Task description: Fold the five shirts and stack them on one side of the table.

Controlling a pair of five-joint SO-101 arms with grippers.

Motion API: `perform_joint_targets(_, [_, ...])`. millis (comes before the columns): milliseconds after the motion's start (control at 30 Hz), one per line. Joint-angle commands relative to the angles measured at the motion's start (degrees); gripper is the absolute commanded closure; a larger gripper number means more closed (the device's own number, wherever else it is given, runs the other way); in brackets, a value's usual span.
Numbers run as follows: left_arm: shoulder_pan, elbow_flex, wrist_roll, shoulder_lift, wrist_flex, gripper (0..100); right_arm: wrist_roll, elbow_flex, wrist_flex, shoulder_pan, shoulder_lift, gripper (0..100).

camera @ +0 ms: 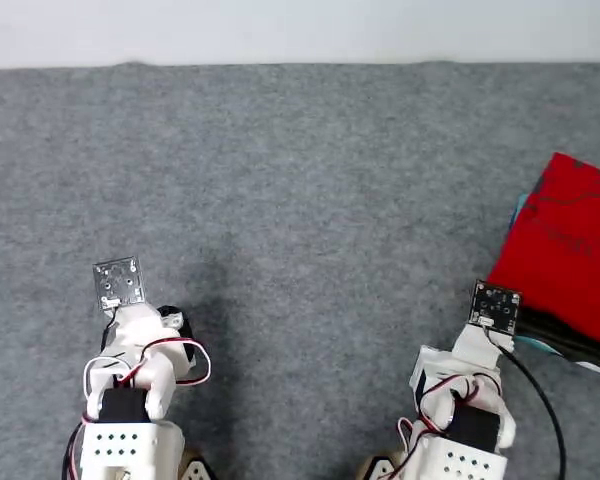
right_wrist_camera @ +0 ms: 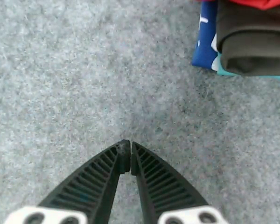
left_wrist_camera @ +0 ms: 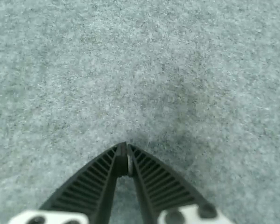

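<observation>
Table (camera: pixel 300 180) first: grey felt, fills most of the high view. Stack (camera: pixel 565 260) sits at the right edge of the frame, mid-height, w/ the red shirt (camera: pixel 560 240) on top. Right wrist cam picks out the layers under it: dark shirt (right_wrist_camera: pixel 252 42), teal layer (right_wrist_camera: pixel 252 76), blue one (right_wrist_camera: pixel 204 37). Left arm (camera: pixel 130 370) is parked lower left and right arm (camera: pixel 465 400) lower right, the latter just beside the stack. Left gripper (left_wrist_camera: pixel 125 151) has its tips pressed together w/ nothing between them, and right gripper (right_wrist_camera: pixel 130 149) is the same, closed and empty over bare felt.

Risk, as I read it: the layers look offset, edges not flush, so a brush from the right arm could slide the red one off or skew the pile. The stack also runs out of frame, so its far side can't be checked.

Count: 1 table, 1 stack, 2 arms, 2 grippers. That's 4 shirt colours told apart; a 5th can't be confirmed.
</observation>
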Motion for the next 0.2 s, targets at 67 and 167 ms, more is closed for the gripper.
perform_joint_targets(67, [-0.44, -1.45, 0.44, -0.97, 0.18, 99, -0.35, 0.79, 0.31, 0.66, -0.40, 99.0])
perform_joint_targets(167, [-0.44, -1.45, 0.44, -0.97, 0.18, 99, -0.35, 0.79, 0.31, 0.66, -0.40, 99.0])
